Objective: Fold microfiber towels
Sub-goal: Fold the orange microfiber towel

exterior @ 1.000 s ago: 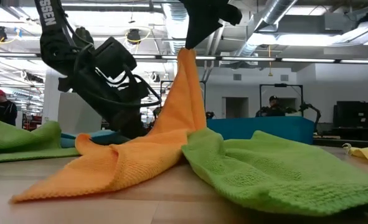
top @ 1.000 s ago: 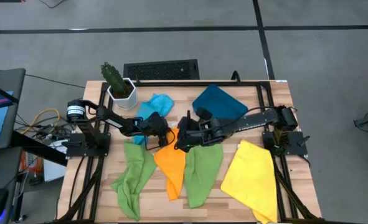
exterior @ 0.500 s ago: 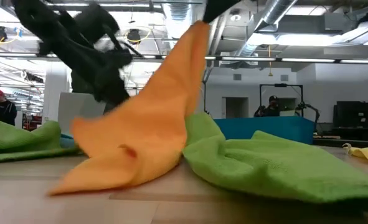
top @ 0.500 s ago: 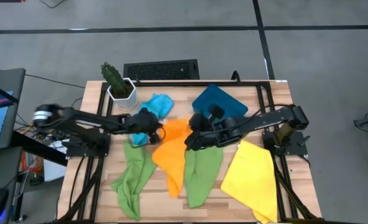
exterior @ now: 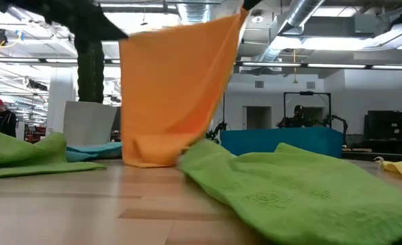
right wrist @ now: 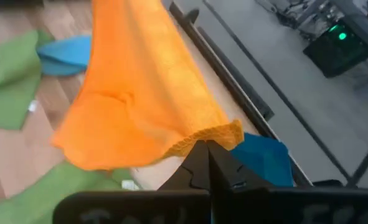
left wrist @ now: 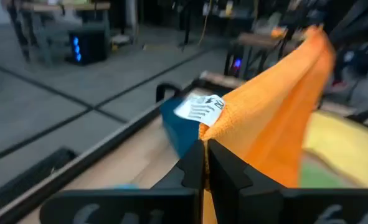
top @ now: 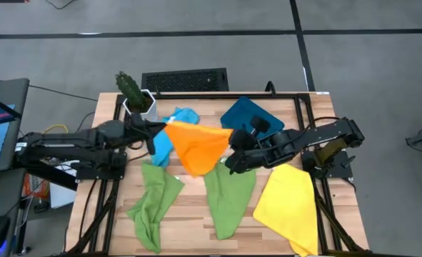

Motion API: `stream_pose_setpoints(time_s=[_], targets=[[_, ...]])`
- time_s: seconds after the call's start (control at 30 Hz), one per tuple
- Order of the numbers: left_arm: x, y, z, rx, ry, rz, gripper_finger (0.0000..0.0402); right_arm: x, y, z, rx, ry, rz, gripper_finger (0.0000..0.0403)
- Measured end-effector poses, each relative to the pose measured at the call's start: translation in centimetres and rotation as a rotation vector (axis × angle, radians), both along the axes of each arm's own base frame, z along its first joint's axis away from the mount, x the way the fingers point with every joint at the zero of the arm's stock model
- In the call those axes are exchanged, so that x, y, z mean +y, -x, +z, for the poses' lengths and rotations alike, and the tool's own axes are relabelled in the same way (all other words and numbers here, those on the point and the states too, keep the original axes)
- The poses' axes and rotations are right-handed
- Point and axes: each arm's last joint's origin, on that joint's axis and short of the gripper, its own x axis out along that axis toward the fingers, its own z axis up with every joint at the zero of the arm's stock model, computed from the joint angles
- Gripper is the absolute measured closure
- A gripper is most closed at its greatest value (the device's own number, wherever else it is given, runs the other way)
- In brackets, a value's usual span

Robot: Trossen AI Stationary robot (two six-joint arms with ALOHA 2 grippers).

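High view, read from left to right: my left gripper (top: 162,127) pinches one top corner of the orange towel (top: 200,146), and my right gripper (top: 232,143) pinches the opposite corner, both sets of jaws closed tight on the cloth's hemmed edge. A second ago the two grippers sat close together over a crumpled heap that still draped onto the boards; they have since drawn apart and risen, so the orange towel now hangs between them as a nearly flat sheet. In the low view its bottom edge (exterior: 146,158) just brushes or sits very near the table (top: 189,214); I cannot tell which. I judge this to be the spreading step, which must come before any fold, so no towel is folded yet. Left of centre lie a rumpled green towel (top: 153,203) and, behind it, the light blue towel (top: 178,118), bunched beside a potted cactus (top: 133,96). A second green towel (top: 228,200) lies in soft ridges below the hanging cloth, the teal bin (top: 250,114) stands behind it, and the larger yellow towel (top: 289,203) lies flat at far right. All the cloths show a short looped pile and limp drape; the left wrist view shows a white care label (left wrist: 199,109) at the gripped corner.
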Motion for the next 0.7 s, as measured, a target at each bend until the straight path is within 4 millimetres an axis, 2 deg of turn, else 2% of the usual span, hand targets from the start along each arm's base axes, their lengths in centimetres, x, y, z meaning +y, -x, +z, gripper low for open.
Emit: stream_pose_setpoints(time_s=[0.13, 0.3, 0.43, 0.57, 0.7], targets=[[-0.6, 0.7, 1.8, -0.032, -0.001, -0.045, 0.0401, -0.8, 1.0, 0.6, -0.006, 0.019, -0.06, 0.0381], [-1.3, 0.5, 4.6, -0.037, -0.016, -0.099, 0.0401, -0.6, 1.0, 1.0, 0.083, 0.053, 0.108, 0.0384], [-1.8, -0.4, 6.0, 0.03, -0.067, -0.13, 0.0401, -0.9, 1.4, 1.7, 0.078, 0.116, 0.113, 0.0391], [-1.8, -1.5, 6.2, 0.088, -0.085, -0.108, 0.0401, -2.0, 1.2, 1.9, 0.013, 0.078, 0.032, 0.038], [-1.9, -2.9, 5.1, 0.18, -0.085, -0.121, 0.0401, -2.9, -0.2, -0.3, 0.033, 0.031, 0.034, 0.0355]])
